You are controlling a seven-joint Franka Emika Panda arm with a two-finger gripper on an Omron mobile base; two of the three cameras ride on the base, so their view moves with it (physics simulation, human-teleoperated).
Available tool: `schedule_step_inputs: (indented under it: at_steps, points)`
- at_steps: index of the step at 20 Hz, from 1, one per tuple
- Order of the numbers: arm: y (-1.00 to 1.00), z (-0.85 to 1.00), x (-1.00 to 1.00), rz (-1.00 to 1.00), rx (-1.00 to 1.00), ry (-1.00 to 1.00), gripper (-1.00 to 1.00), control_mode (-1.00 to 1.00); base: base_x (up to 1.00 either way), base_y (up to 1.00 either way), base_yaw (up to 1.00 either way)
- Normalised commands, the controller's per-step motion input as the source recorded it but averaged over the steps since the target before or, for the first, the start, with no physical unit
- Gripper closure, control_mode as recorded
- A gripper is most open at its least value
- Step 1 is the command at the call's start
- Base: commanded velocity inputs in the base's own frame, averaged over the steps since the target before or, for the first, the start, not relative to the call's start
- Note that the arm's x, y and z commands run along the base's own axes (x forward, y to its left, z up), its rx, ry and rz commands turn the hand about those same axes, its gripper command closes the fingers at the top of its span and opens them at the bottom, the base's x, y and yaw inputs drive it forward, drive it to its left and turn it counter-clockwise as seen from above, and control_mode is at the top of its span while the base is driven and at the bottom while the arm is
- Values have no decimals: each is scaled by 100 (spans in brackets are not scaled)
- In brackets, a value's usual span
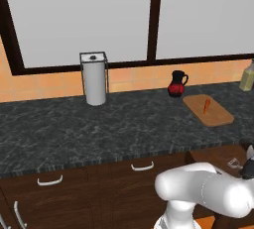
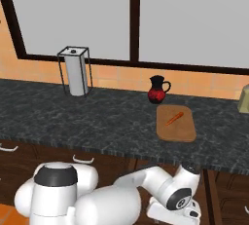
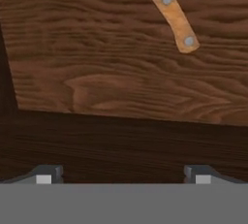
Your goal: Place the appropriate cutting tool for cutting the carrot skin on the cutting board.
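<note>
Nearest you, the gripper (image 3: 123,173) hangs with its jaws spread wide and nothing between them, looking down at a wood-grained floor, apparently the inside of an open drawer below the counter. On that wood lies a tan handle (image 3: 172,13) with two metal rivets (the working end runs off the top of the hand view, so you cannot tell yet whether it is a peeler or a knife). The handle sits ahead of the fingertips and well clear of them, so no grasp has begun. Further out, the dark counter (image 1: 99,129) carries the board (image 1: 211,113) toward its right end, with the carrot (image 1: 206,106) lying on it, small and off-centre. Just behind the board stands a red-and-black jug (image 1: 177,84), and farther left, against the wall, a paper-towel holder (image 1: 94,78). By my reading the task is at an early stage: the tool is found but untouched. You still have to confirm it is the right tool, close on the handle, lift it out, carry it up and set it on the board beside the carrot.
</note>
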Motion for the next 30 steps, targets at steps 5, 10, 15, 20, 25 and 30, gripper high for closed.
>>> schedule_step_inputs:
  at_steps: [5, 10, 15, 20, 25, 30]
  points:
    - [0, 48, 7, 0, 0, 0, -100, -100, 0, 0, 0]
    - [31, 47, 32, 1, 0, 5, -100, -100, 0, 0, 0]
    - [7, 0, 52, 8, 0, 0, -100, -100, 0, 0, 0]
    - [-28, 0, 23, 13, 0, 0, -100, -100, 0, 0, 0]
    - [-16, -17, 29, 6, 0, -3, -100, -100, 0, 0, 0]
    - [-38, -16, 52, 0, 1, -4, -100, -100, 0, 0, 0]
